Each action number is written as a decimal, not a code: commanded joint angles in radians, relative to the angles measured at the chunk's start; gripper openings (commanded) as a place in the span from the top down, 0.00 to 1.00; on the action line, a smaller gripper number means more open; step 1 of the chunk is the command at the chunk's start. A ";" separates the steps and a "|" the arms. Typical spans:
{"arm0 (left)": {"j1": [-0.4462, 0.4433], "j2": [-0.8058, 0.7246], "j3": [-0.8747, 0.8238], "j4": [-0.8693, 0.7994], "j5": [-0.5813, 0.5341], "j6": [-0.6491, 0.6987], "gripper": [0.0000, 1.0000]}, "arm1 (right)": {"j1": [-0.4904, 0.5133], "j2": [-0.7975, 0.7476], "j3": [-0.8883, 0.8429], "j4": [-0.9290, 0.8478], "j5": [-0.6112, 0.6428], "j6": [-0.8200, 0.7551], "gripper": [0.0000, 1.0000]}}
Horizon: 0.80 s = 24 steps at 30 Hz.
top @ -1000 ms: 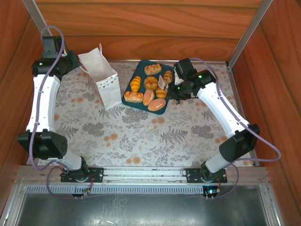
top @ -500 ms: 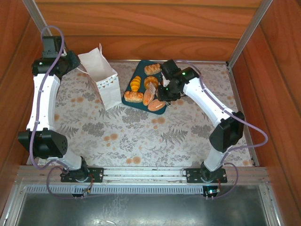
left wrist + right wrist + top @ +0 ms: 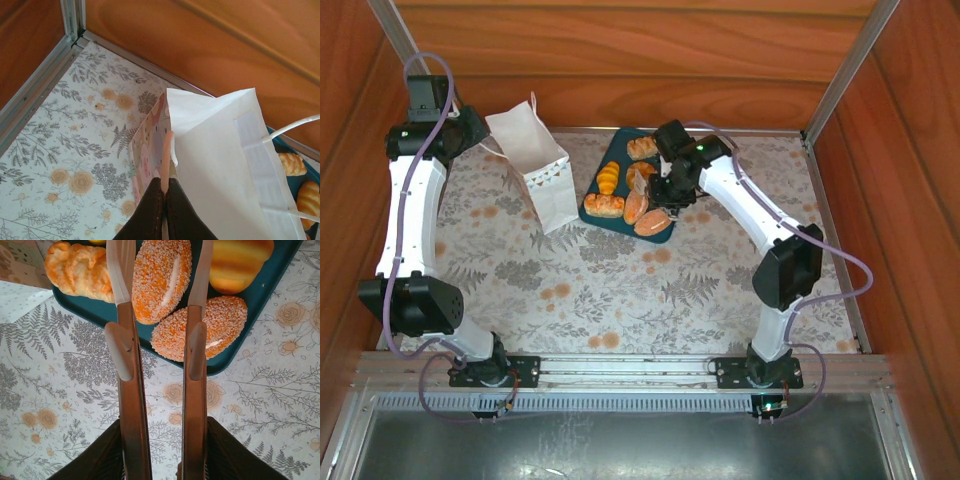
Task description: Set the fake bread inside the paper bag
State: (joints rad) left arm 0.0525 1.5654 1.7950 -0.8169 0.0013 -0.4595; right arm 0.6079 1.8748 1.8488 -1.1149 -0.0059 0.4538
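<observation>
The white paper bag (image 3: 535, 165) stands at the back left with its mouth open. My left gripper (image 3: 165, 197) is shut on the bag's near rim (image 3: 168, 150). Several pieces of fake bread lie on a dark teal tray (image 3: 618, 145): a croissant (image 3: 608, 177), a pull-apart roll (image 3: 603, 205) and two crumbed oval loaves (image 3: 636, 207). My right gripper (image 3: 162, 260) hangs open over the tray's near end. Its fingers (image 3: 122, 270) straddle one oval loaf (image 3: 160, 277). The other oval loaf (image 3: 202, 330) lies just to its right. I cannot tell whether the fingers touch the loaf.
Wooden walls (image 3: 620, 60) and metal rails close in the flowered table (image 3: 620, 290). In the right wrist view, a pull-apart roll (image 3: 77, 270) and a glossy bun (image 3: 240, 260) flank the fingers. The bag's loop handle (image 3: 295, 127) sticks out toward the tray.
My right arm has swung left from the tray's right edge to above the oval loaves. The left arm has stayed by the bag.
</observation>
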 commanded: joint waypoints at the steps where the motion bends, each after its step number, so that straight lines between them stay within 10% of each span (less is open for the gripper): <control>1: 0.006 0.007 0.023 -0.021 0.014 0.012 0.96 | 0.011 0.025 0.037 0.001 -0.016 0.026 0.58; 24: 0.007 0.018 0.025 -0.007 0.043 0.002 1.00 | 0.020 0.183 0.115 -0.011 -0.019 0.056 0.53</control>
State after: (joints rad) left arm 0.0521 1.5764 1.7950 -0.8162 0.0319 -0.4603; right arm 0.6178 2.0495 1.9354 -1.1183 -0.0120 0.4900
